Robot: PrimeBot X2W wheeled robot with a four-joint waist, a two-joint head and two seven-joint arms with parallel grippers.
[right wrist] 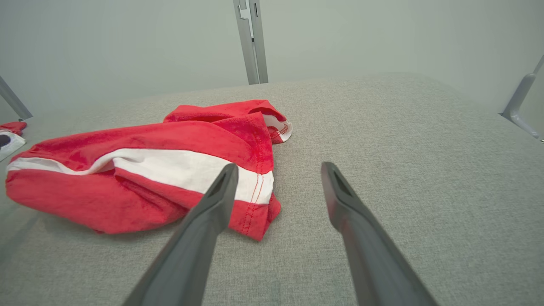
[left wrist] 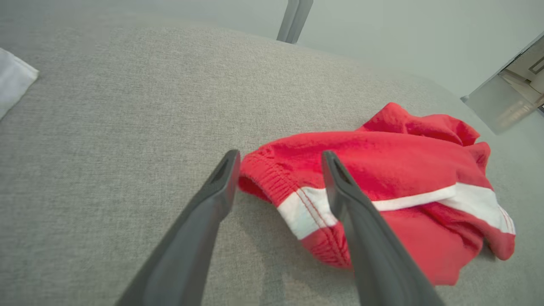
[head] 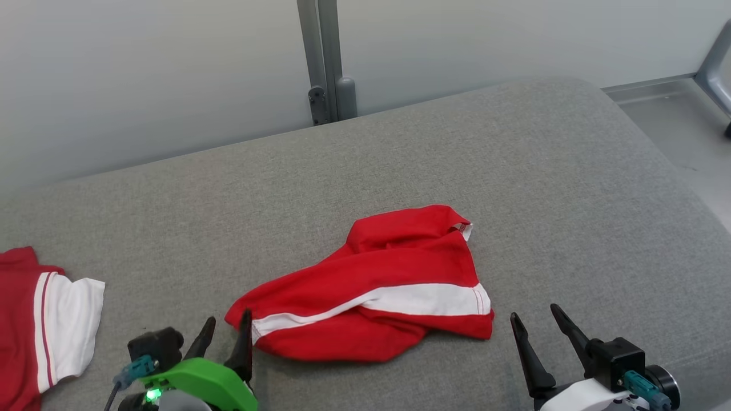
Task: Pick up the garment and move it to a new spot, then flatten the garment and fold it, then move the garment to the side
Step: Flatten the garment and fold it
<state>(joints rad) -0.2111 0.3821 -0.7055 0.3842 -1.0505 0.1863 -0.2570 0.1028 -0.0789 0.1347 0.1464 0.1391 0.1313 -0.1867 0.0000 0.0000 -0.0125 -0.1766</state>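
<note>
Both the left pincer point(head: 228, 317) and the right pincer point(head: 533, 311) stand open and empty, the crumpled red garment point(head: 400, 268) lying between them on the grey cushion point(head: 542, 171), so pinching only one bunched layer risks twisting it tighter instead of spreading it flat.

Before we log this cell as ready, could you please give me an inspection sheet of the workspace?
Surface: grey fabric pad.
Job's things: red garment with white stripe, crumpled mid-pad.
Clutter: second red-and-white garment at the left edge.
Grippers: left gripper open at the garment's left end; right gripper open beside its right end.
Cables: grey cable at the left wrist.
Surroundings: pale wall, metal post, floor to the right.
</note>
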